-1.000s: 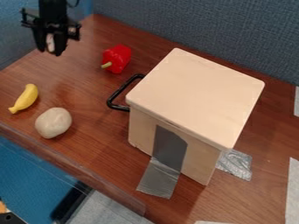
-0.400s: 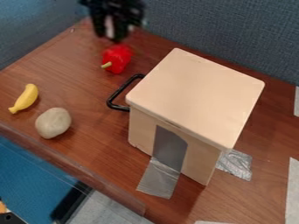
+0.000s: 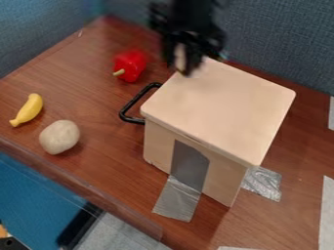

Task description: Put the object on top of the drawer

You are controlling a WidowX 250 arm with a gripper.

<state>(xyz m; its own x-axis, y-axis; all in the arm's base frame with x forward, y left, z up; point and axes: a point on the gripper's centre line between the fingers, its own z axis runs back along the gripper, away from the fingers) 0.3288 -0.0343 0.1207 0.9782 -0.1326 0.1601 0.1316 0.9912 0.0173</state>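
Observation:
The black gripper (image 3: pixel 184 65) hangs over the back left corner of the drawer box's top, its outline blurred. A small pale object (image 3: pixel 180 56) is held between its fingers; what it is I cannot tell. Beneath is the light wooden drawer box (image 3: pixel 225 110), with a flat bare top and a black handle (image 3: pixel 134 104) on its left side. Whether the held object touches the top is unclear.
A red pepper (image 3: pixel 130 65) lies left of the gripper. Further left are a yellow banana (image 3: pixel 28 110) and a beige, potato-like lump (image 3: pixel 59 137). Grey tape (image 3: pixel 177 199) fixes the box to the brown table (image 3: pixel 111 171). A blue-grey partition (image 3: pixel 281 39) stands behind.
My gripper has moved right from the upper left, past the pepper, to the box's back left corner, carrying the pale object. The box, pepper, banana and lump have stayed put.

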